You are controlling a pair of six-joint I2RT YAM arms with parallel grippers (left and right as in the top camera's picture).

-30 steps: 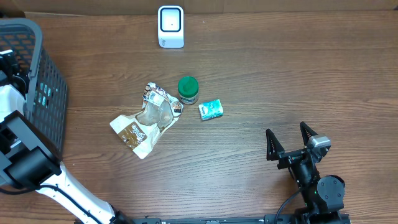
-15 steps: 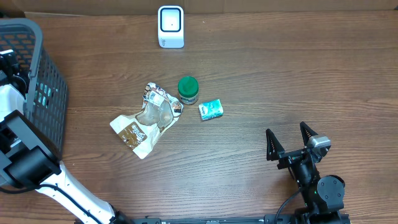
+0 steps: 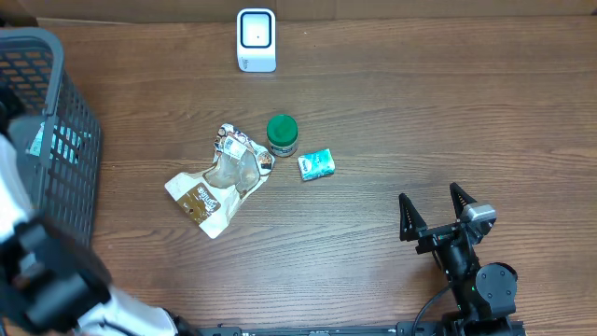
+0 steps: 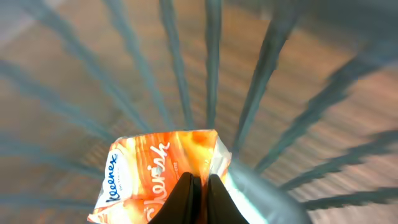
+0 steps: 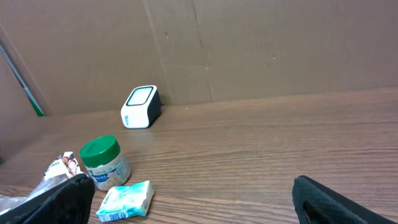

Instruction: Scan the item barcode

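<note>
You have a brown wood-grain table [image 3: 420, 121] with a plain cardboard wall [image 5: 249, 43] along its 12 o'clock edge. A white, rounded scanner [image 3: 256, 39] stands just in front of that wall. Near the centre are a green-lidded jar [image 3: 282, 133], a small teal packet [image 3: 316, 164] just beside it at 4 o'clock, and a crumpled, glossy snack bag [image 3: 219, 182] at the jar's 8 o'clock.

Your left arm [image 3: 47, 280] shows as a white blur at the table's 8 o'clock corner, reaching into the grey plastic-mesh basket [image 3: 56, 112] at 10 o'clock. The left gripper [image 4: 199, 193] is pinched tight on the edge of an orange Kleenex pack [image 4: 155, 168], soft and shiny, with the basket's bars all around it. That view is blurred.

Your right gripper [image 3: 429, 196] rests at 5 o'clock, its 2 black pointed fingers spread wide and holding nothing, aimed toward 12 o'clock
</note>
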